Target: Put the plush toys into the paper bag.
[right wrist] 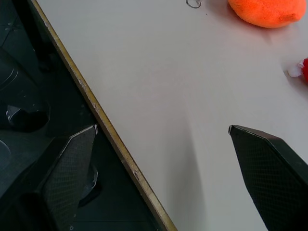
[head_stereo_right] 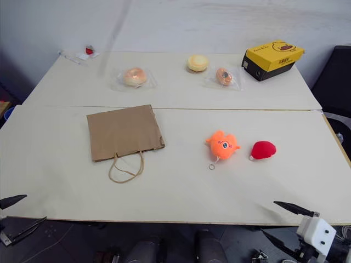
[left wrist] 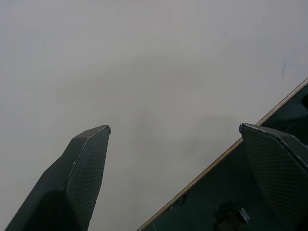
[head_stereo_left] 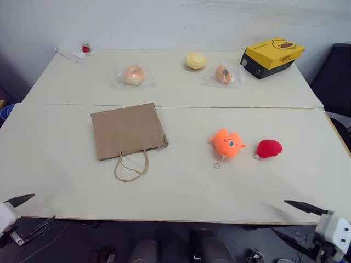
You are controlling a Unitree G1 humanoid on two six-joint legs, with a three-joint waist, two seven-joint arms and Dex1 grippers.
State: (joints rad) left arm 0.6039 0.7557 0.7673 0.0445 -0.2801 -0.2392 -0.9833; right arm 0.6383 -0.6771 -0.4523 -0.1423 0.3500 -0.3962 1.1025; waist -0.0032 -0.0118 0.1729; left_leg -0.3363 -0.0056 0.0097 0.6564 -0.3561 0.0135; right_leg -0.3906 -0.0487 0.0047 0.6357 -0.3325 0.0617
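The brown paper bag (head_stereo_left: 129, 130) lies flat on the white table (head_stereo_left: 181, 192), left of centre, its string handles toward the near edge. To its right lie the orange plush toy (head_stereo_left: 227, 143), with a small ring beside it, and the red plush toy (head_stereo_left: 269, 148). My left gripper (head_stereo_left: 44, 206) is open at the table's near left edge, well short of the bag. At the near right edge my right gripper (head_stereo_left: 279, 216) is open too, pointing toward the toys. The right wrist view has the orange toy (right wrist: 264, 12) far ahead of the empty right gripper (right wrist: 162, 126). Nothing is between the left gripper's (left wrist: 174, 127) fingers.
Along the back of the table sit three round pastries (head_stereo_left: 132, 75) (head_stereo_left: 196, 60) (head_stereo_left: 223, 74), two in clear wrappers, and a yellow-and-black box (head_stereo_left: 272, 56). A small red item (head_stereo_left: 85, 48) lies at the far left corner. A dark chair (head_stereo_left: 337, 76) stands at the right.
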